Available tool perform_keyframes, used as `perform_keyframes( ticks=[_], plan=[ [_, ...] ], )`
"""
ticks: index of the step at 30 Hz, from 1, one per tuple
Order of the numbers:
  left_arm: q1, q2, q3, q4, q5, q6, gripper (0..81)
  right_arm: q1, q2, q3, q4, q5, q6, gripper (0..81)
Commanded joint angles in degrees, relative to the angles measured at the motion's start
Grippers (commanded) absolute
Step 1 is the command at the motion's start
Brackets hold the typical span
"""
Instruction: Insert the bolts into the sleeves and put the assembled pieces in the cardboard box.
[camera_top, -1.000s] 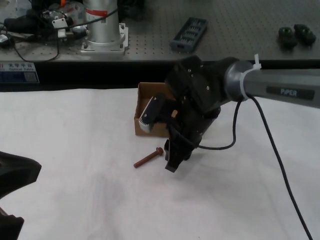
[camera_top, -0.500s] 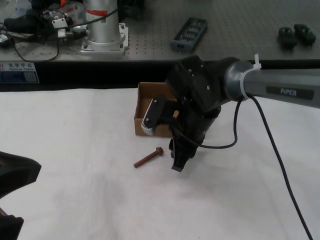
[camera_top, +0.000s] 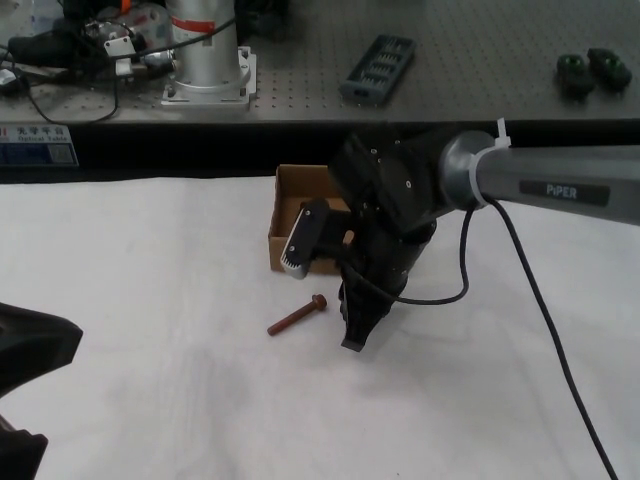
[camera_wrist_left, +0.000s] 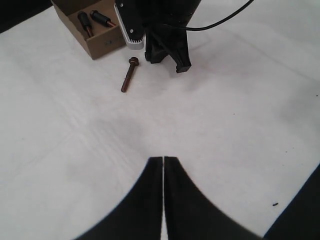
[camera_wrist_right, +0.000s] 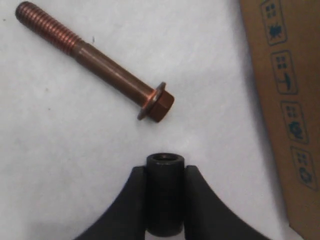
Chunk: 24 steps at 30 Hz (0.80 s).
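Observation:
A copper bolt (camera_wrist_right: 95, 60) lies loose on the white cloth, its hex head toward the cardboard box (camera_wrist_right: 285, 100). My right gripper (camera_wrist_right: 165, 172) is shut on a black sleeve (camera_wrist_right: 165, 200), held just above the cloth a short way from the bolt's head. From above, the bolt (camera_top: 297, 315) lies just left of this gripper (camera_top: 355, 335), in front of the box (camera_top: 300, 185). The left wrist view shows two dark assembled pieces (camera_wrist_left: 92, 20) inside the box (camera_wrist_left: 100, 47). My left gripper (camera_wrist_left: 163, 162) is shut and empty, far back at the near left.
A dark bench edge runs behind the cloth, carrying a metal post (camera_top: 205, 50), cables and a black rack (camera_top: 378, 65). The right arm's cable (camera_top: 540, 300) trails over the cloth on the right. Open cloth lies in front of and left of the bolt.
The right gripper with the sleeve has shifted slightly right and toward the near side, a little away from the bolt. Bolt, box and left arm have stayed put.

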Motion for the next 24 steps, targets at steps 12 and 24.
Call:
perform_keyframes(
  ticks=[12,24],
  plan=[
    [-0.16,1.86,0.06,-0.25,-0.77,9.37,0.7,0.02,-8.77,-0.52,14.06,0.32,7.54,2.0],
    [-0.16,22.51,0.06,-19.73,1.61,17.91,0.6,0.02,-37.60,21.66,11.55,-6.00,10.39,2.0]
  ],
)
